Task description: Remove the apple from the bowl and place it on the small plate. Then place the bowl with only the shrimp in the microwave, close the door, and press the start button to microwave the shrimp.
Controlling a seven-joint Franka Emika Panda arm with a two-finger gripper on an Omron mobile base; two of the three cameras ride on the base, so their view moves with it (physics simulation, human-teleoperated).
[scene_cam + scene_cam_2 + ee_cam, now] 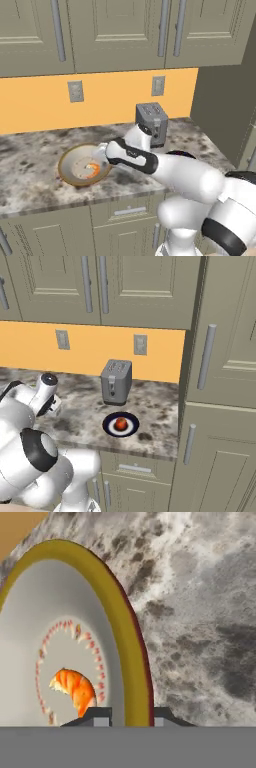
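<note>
Apple (120, 423) sits on small plate (121, 424). My hand (131, 717) pinches the bowl (131, 662) rim, shrimp (75, 688) inside; next I lift level toward the microwave.

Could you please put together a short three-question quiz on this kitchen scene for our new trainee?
1. True or false: the apple lies on the plate.
2. What does the pincer straddle? A) the toaster B) the rim of the bowl C) the plate
3. What lies inside the bowl?

Key:
1. True; it sits on the plate's white centre, on the counter in front of the toaster.
2. B; in the hand view one finger is inside the rim and one outside, closed on it.
3. The shrimp alone.
</note>
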